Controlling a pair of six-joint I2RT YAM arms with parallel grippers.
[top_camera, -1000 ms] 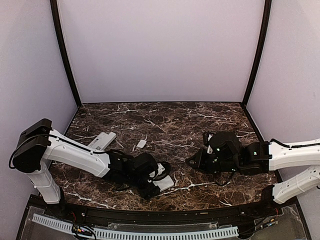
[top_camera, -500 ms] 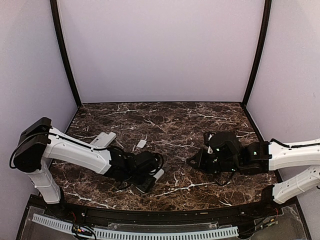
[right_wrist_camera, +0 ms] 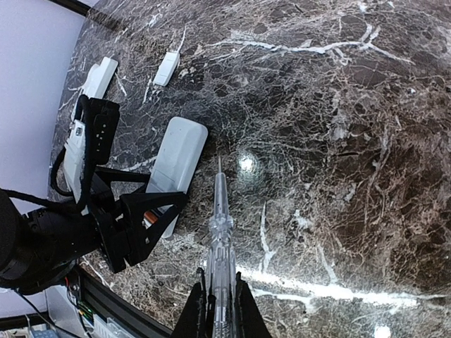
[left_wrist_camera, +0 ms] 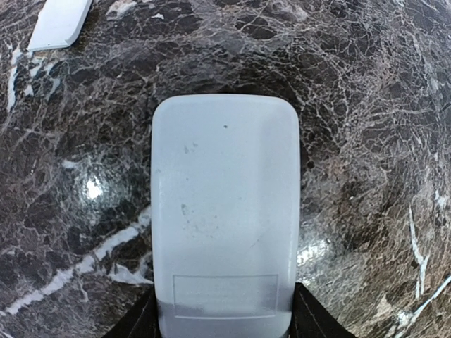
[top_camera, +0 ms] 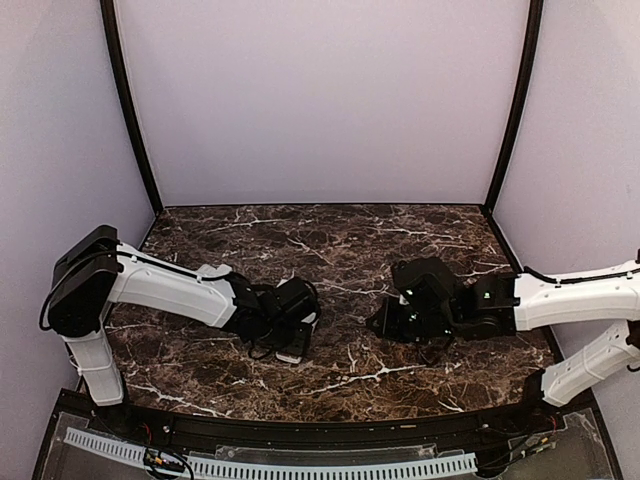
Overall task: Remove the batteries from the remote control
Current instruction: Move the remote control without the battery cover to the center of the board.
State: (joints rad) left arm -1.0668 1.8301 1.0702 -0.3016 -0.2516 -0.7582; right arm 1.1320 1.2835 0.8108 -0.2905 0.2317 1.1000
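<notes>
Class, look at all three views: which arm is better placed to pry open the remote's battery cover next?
Right, probably: the right gripper holds a thin pointed tool with its tip near the remote, while the left gripper is busy clamping the remote's end.

remote [left_wrist_camera: 224,211]: left of centre over the table [top_camera: 400,240], near end between the left gripper [left_wrist_camera: 225,320] fingers
second remote [right_wrist_camera: 99,77]: on the table, far left
cover [right_wrist_camera: 167,68]: right of the second remote, behind the remote
tool [right_wrist_camera: 217,225]: in the right gripper [right_wrist_camera: 215,310], tip just right of the remote
</notes>
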